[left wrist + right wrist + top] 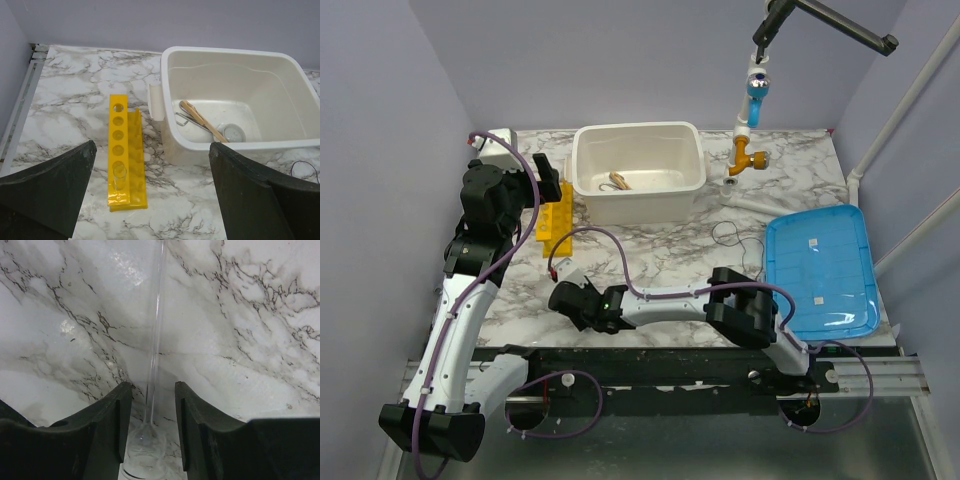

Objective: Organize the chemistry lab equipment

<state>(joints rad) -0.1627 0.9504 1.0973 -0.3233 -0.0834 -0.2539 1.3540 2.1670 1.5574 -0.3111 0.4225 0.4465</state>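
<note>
A clear glass piece with a round bulb (146,440) and a long thin stem (156,330) lies on the marble table. My right gripper (153,387) (570,300) is low over it, jaws narrowed to either side of the bulb, with a gap still showing on the right. The yellow holed tube rack (125,150) (555,215) lies flat beside the basin and holds one clear tube (120,177). My left gripper (152,145) (548,180) hangs wide open and empty above the table near the rack. Inside the white basin (235,145) lie a tan wooden stick (202,120), silver metal tongs (184,119) and a small glass dish (232,132).
The white basin (638,135) stands at the back centre. A blue tray (820,275) lies at the right edge. A tap with a yellow valve (752,155) stands at the back right, and a thin black wire loop (735,240) lies in front of it.
</note>
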